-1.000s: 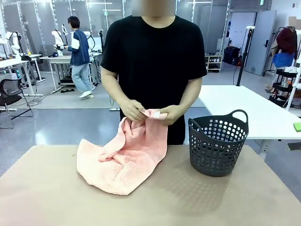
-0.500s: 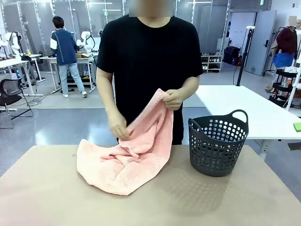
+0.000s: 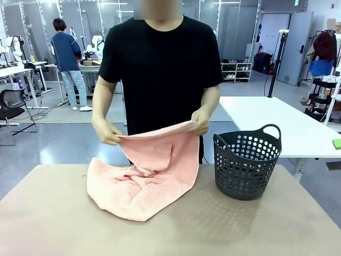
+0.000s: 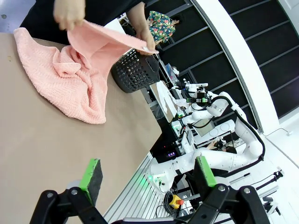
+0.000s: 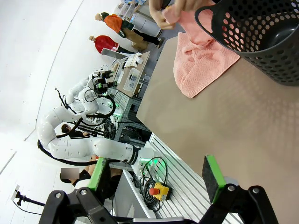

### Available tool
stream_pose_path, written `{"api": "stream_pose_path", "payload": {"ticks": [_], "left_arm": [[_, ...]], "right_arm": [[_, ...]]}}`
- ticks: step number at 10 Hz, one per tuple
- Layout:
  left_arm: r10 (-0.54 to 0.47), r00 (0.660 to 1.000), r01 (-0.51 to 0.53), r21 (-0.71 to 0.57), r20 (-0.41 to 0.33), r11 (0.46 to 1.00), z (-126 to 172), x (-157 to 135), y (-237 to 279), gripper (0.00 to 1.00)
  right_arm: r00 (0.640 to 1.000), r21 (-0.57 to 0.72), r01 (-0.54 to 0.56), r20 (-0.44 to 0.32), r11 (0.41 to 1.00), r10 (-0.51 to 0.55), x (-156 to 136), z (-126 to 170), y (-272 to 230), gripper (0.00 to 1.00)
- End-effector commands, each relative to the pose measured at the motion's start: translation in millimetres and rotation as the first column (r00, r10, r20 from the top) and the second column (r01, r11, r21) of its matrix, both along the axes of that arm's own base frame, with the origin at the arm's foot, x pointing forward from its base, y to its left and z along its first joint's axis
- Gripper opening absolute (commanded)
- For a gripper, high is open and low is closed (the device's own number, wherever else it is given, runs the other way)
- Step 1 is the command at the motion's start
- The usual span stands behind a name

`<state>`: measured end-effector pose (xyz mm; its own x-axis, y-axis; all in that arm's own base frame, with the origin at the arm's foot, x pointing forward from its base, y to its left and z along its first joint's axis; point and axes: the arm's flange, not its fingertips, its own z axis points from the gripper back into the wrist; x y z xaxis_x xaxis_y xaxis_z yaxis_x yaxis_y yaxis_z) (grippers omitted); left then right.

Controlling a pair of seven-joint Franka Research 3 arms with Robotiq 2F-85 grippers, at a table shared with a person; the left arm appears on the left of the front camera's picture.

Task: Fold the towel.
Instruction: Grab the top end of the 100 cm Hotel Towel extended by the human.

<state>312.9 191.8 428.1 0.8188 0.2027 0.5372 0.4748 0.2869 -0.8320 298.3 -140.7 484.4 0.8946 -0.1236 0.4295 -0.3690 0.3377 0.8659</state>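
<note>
A person at the far side holds the salmon-pink towel by its top edge, one hand at each end, stretching it level at waist height. Its lower part lies crumpled on the table. In the left wrist view the towel is far off across the table, and my left gripper stands open with nothing between its green pads. My right gripper is open too and holds nothing, well back from the towel.
A dark perforated plastic basket with handles stands on the table to the right of the towel, also seen as the basket and the basket. Another person stands at a table far back left.
The person's hands have moved apart along the towel's edge, from one raised corner to a level, stretched top edge. The grippers have stayed open.
</note>
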Motion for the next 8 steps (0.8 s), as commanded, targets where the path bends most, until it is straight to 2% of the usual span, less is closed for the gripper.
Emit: {"api": "stream_pose_path", "payload": {"ticks": [1,8], "left_arm": [[-0.015,1.000,0.015,-0.004,0.009,1.000,-0.8,-1.5,1.0,1.00],[-0.015,1.000,0.015,-0.004,0.009,1.000,-0.8,-1.5,1.0,1.00]], "right_arm": [[1.000,0.011,0.000,0.022,1.000,-0.001,2.5,0.3,0.1,1.00],[1.000,0.011,0.000,0.022,1.000,-0.001,2.5,0.3,0.1,1.00]]}}
